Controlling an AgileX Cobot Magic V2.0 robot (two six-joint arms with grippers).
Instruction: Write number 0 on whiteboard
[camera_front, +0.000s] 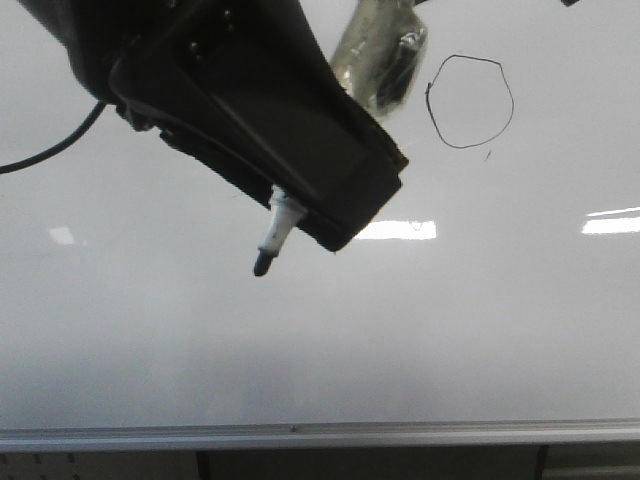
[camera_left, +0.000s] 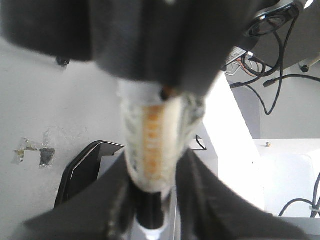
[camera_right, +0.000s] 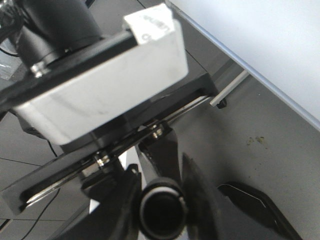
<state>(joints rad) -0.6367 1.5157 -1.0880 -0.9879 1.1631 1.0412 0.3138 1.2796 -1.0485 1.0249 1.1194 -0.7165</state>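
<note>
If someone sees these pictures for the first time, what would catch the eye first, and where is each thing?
In the front view, the big dark left gripper fills the upper left, holding a marker with its dark tip pointing down over the whiteboard. To the upper right of it, a thin black drawn loop, the number 0, stands out on the board. Bright light reflections lie at the board's right.

whiteboard (camera_front: 320, 330): 1 | number 0 (camera_front: 470, 102): 1 | marker (camera_front: 274, 235): 1 | tick mark (camera_front: 488, 154): 1
</note>
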